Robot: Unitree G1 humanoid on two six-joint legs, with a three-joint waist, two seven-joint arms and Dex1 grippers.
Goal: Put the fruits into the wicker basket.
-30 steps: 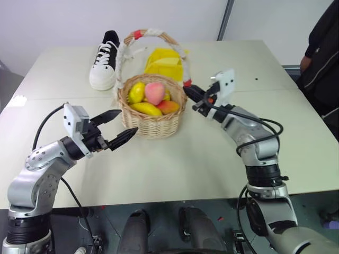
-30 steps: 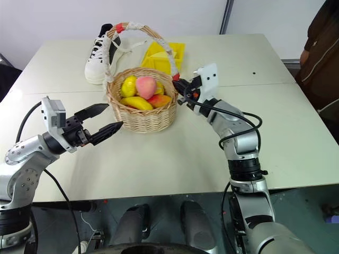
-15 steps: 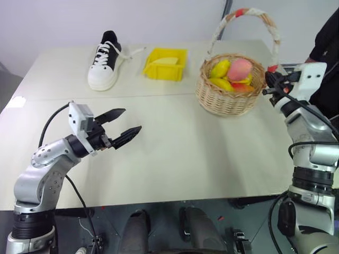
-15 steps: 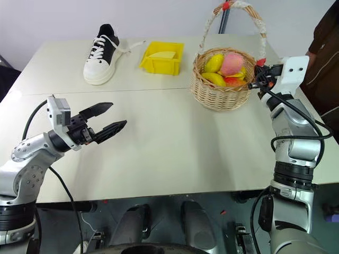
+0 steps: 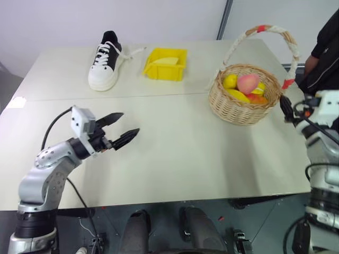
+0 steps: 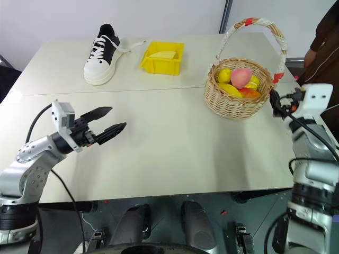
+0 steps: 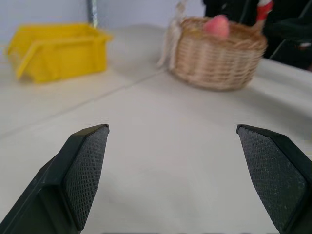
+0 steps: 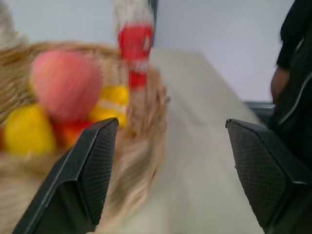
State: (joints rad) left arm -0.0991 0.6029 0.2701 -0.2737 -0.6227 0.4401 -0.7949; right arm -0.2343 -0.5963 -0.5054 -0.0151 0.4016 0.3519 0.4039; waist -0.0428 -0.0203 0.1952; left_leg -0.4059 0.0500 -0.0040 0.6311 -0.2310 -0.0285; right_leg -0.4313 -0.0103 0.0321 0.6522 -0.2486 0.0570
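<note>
The wicker basket [image 5: 244, 106] stands on the table's right side, with the pink-orange peach [image 5: 248, 83] and the yellow lemon [image 5: 230, 81] inside among other fruits. Its white-corded handle [image 6: 259, 24] arches overhead, red tape [image 8: 135, 41] at its top and right end. My right gripper [image 5: 286, 108] hovers just beside the basket's right rim, open and holding nothing; in the right wrist view the gripper [image 8: 170, 124] has the rim close in front of it. My left gripper [image 5: 119, 129] floats open over the table's left half, far from the basket [image 7: 219, 53].
A black-and-white shoe [image 5: 104, 61] and a yellow plastic bin [image 5: 166, 63] sit at the back of the table. A person in dark clothes [image 5: 323, 47] stands past the table's right edge, close to my right arm.
The right gripper, shut on the basket, swung it from the table's centre to the right side, then opened and let go. The left gripper sank slightly.
</note>
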